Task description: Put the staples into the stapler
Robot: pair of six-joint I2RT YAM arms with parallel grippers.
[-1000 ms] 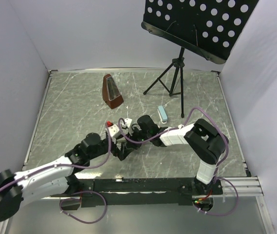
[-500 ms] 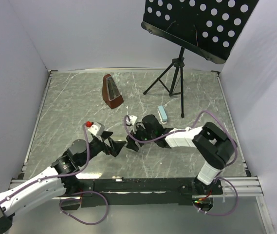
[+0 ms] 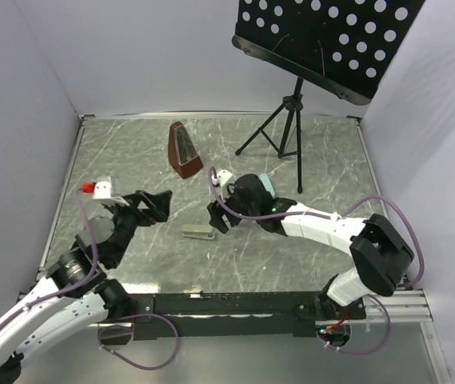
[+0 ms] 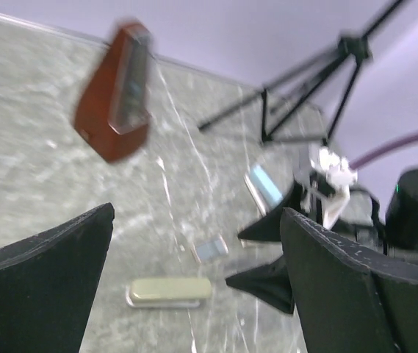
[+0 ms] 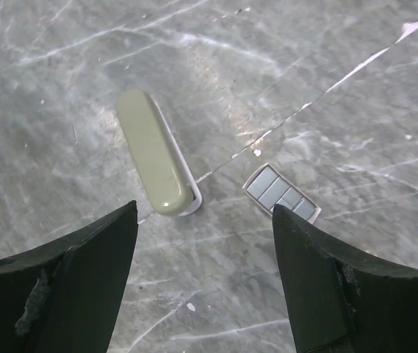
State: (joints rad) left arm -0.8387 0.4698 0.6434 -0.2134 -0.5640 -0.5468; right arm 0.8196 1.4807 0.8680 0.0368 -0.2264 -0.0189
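The stapler (image 3: pixel 197 234), a small olive-cream bar on a metal base, lies flat on the marble table (image 3: pixel 131 160). The left wrist view shows the stapler (image 4: pixel 168 291) low in frame. My right gripper (image 3: pixel 215 218) hovers open just right of it. In the right wrist view the stapler (image 5: pixel 153 151) and a small flat grey-blue piece (image 5: pixel 282 193) lie beyond my right gripper (image 5: pixel 205 209), with nothing between the fingers. My left gripper (image 3: pixel 161 206) hangs wide open and empty, left of the stapler and raised. My left gripper (image 4: pixel 197 220) frames the grey-blue piece (image 4: pixel 210 249). The staples are the grey-blue piece.
A brown metronome (image 3: pixel 185 150) stands at the back centre. A black music stand tripod (image 3: pixel 291 120) rises at the back right. A light-blue oblong (image 3: pixel 269 181) lies behind my right wrist. White walls close in the left, back and right sides.
Both grippers were together over the stapler. The left arm has pulled back to the left and risen. The right gripper has opened and lifted away, leaving the stapler uncovered on the table.
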